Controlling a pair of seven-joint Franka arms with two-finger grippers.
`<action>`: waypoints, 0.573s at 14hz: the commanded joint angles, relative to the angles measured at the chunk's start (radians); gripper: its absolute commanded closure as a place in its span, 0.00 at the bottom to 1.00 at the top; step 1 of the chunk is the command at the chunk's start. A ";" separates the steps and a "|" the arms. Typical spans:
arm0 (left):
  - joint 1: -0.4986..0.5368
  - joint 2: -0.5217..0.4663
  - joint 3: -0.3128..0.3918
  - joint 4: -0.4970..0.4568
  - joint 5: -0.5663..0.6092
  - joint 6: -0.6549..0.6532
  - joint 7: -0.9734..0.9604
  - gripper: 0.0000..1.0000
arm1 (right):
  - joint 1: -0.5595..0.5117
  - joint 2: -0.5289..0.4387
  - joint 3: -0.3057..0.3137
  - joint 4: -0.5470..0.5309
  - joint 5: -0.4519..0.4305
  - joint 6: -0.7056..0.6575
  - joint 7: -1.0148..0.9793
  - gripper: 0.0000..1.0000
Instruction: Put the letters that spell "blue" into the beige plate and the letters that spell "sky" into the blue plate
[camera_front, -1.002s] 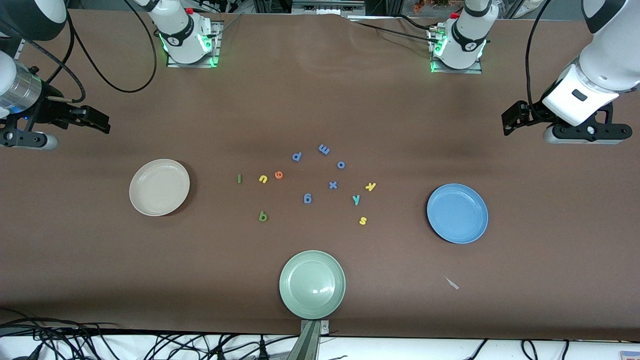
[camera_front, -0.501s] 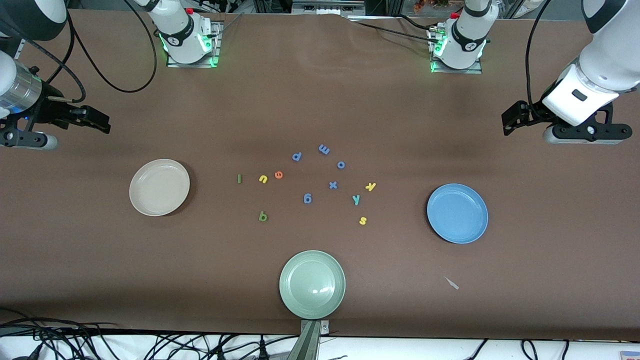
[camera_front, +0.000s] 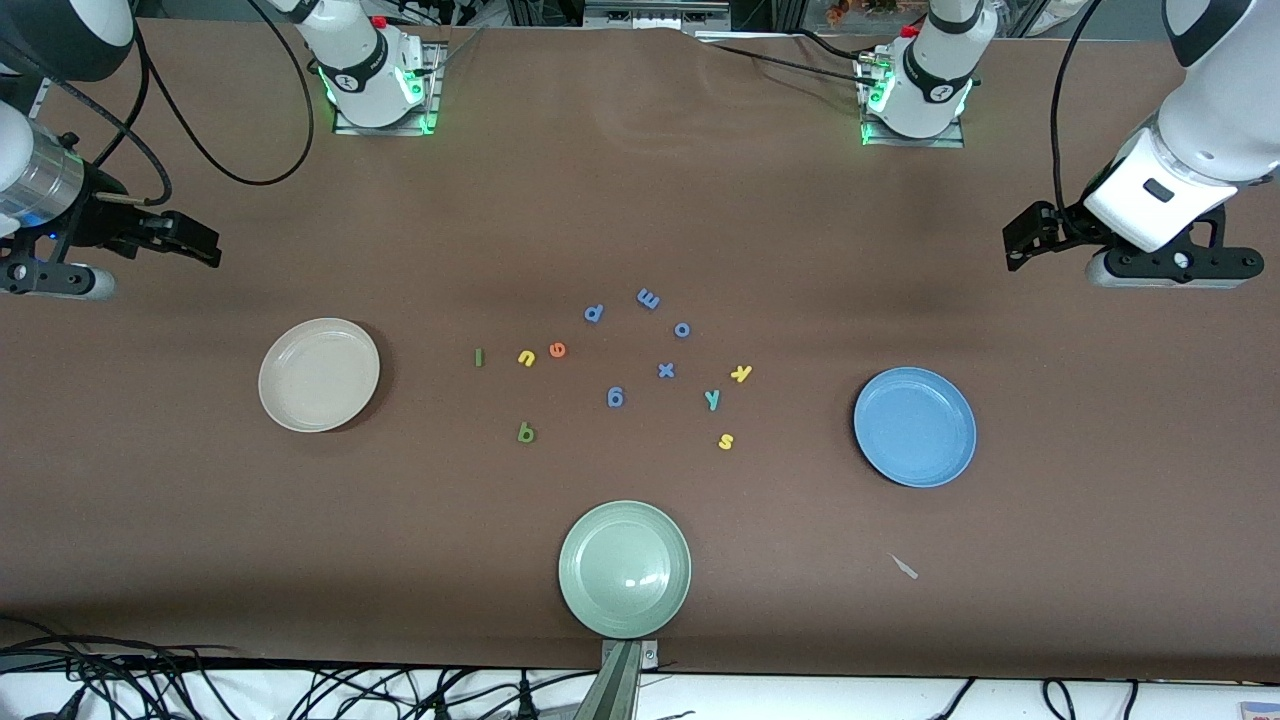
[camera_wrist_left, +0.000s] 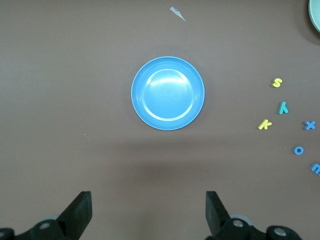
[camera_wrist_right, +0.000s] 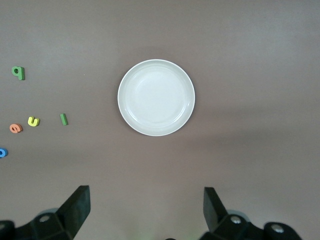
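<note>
Still nothing moved: all letters lie mid-frame, beige plate (camera_front: 319, 375) and blue plate (camera_front: 915, 427) empty. Left hand (camera_wrist_left: 148, 216) and right hand (camera_wrist_right: 146, 212) wait wide open, holding nothing.

Foam letters (camera_front: 615, 397) lie scattered mid-table between the beige plate (camera_front: 319, 375) and the blue plate (camera_front: 915, 427), both bare.

A: What's cut off?
B: In the left wrist view, the pale green plate (camera_wrist_left: 316, 11) is clipped at the upper right corner and a blue-violet letter (camera_wrist_left: 316, 168) at the right edge.
A: And the right wrist view?
B: Another blue-violet letter (camera_wrist_right: 2, 152), clipped at the left edge.
</note>
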 joint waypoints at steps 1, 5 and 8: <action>-0.007 0.006 0.003 0.020 0.013 -0.015 0.018 0.00 | -0.010 -0.004 0.007 -0.005 0.018 0.005 -0.006 0.00; -0.007 0.005 0.002 0.020 0.013 -0.015 0.017 0.00 | -0.010 -0.004 0.007 -0.005 0.018 0.004 -0.006 0.00; -0.007 0.006 -0.014 0.020 0.022 -0.013 0.015 0.00 | -0.010 -0.004 0.007 -0.005 0.018 0.004 -0.006 0.00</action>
